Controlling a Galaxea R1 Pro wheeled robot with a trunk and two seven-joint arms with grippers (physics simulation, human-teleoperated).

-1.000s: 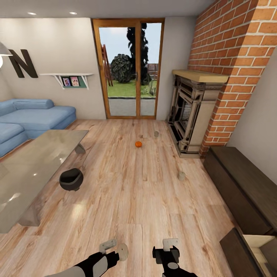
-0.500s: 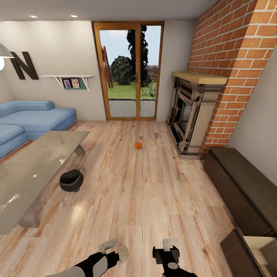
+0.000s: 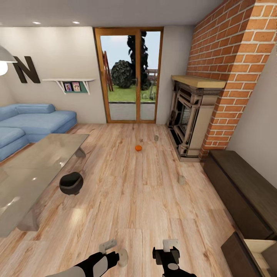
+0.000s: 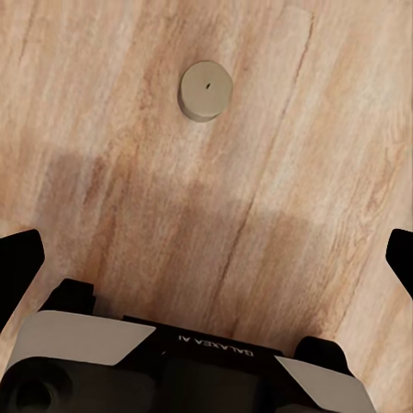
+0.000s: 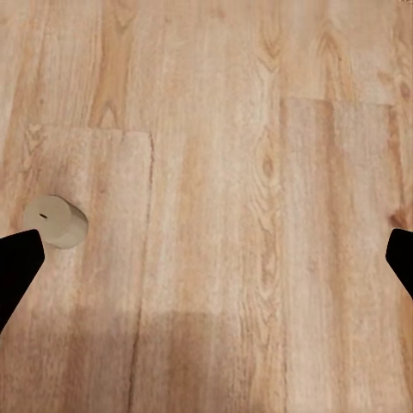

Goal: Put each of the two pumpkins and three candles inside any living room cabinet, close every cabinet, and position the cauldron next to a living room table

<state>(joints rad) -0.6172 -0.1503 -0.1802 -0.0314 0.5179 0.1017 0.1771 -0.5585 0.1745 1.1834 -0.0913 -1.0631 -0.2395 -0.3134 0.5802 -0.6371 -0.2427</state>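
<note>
One orange pumpkin lies on the plank floor before the glass doors. A tan candle stands beyond it by the fireplace, and a second candle stands mid-floor toward the dark cabinet. A third candle stands on the floor just beside my left gripper, which is open and empty above the boards. My right gripper is also open and empty. The black cauldron sits on the floor a little to the right of the glass table.
A cabinet drawer stands pulled open at the bottom right, pale inside. The stone fireplace and brick chimney fill the right wall. A blue sofa sits at the left behind the table.
The whole picture has slid slightly downward, so the camera has moved. Both arms hold the same pose, and nothing on the floor has shifted.
</note>
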